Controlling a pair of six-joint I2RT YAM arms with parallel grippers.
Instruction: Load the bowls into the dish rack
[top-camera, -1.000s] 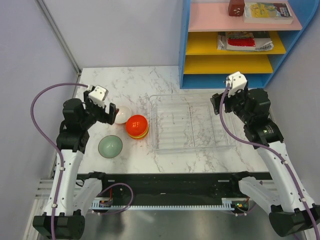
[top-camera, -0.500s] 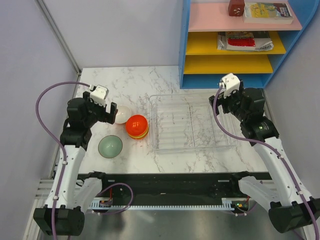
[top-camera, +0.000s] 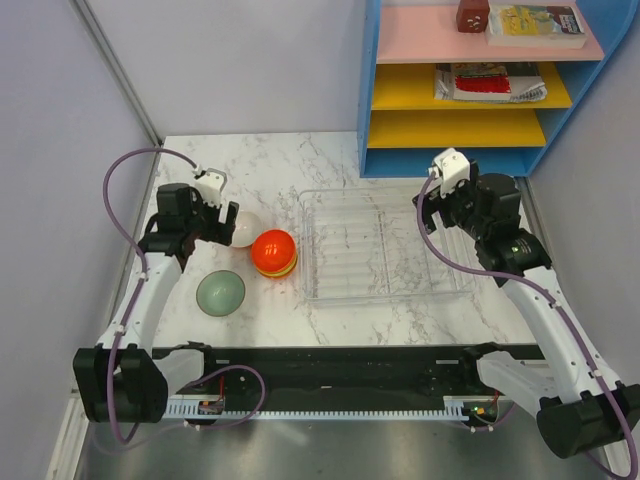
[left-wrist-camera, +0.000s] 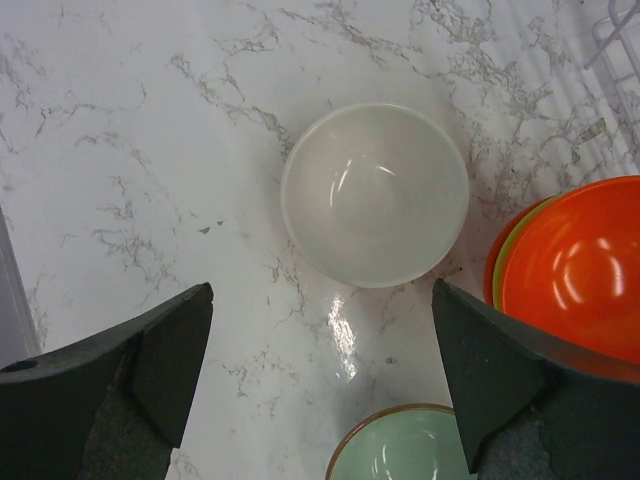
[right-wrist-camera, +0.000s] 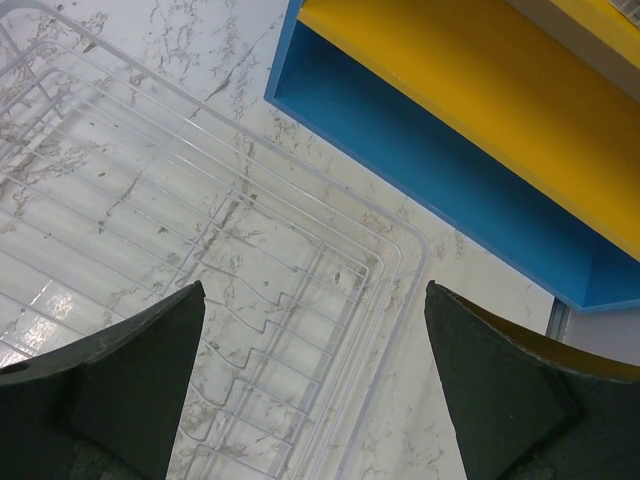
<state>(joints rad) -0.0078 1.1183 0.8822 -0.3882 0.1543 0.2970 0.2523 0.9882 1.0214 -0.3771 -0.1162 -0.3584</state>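
Note:
A white bowl (top-camera: 246, 229) (left-wrist-camera: 375, 194) sits upright on the marble table, left of the see-through dish rack (top-camera: 383, 245) (right-wrist-camera: 250, 330). A stack of bowls, orange-red on top with a yellow-green rim showing (top-camera: 273, 253) (left-wrist-camera: 570, 270), stands beside it. A pale sage-green bowl (top-camera: 220, 293) (left-wrist-camera: 400, 450) lies nearer the front. My left gripper (top-camera: 215, 215) (left-wrist-camera: 320, 385) is open and empty above the white bowl. My right gripper (top-camera: 440, 205) (right-wrist-camera: 315, 385) is open and empty over the rack's far right corner. The rack holds nothing.
A blue shelf unit with pink and yellow boards (top-camera: 460, 90) (right-wrist-camera: 470, 110) stands at the back right, just behind the rack. A wall runs along the left table edge.
My left gripper came down to hover over the white bowl. My right gripper came down slightly over the rack's far right corner. The bowls have not moved.

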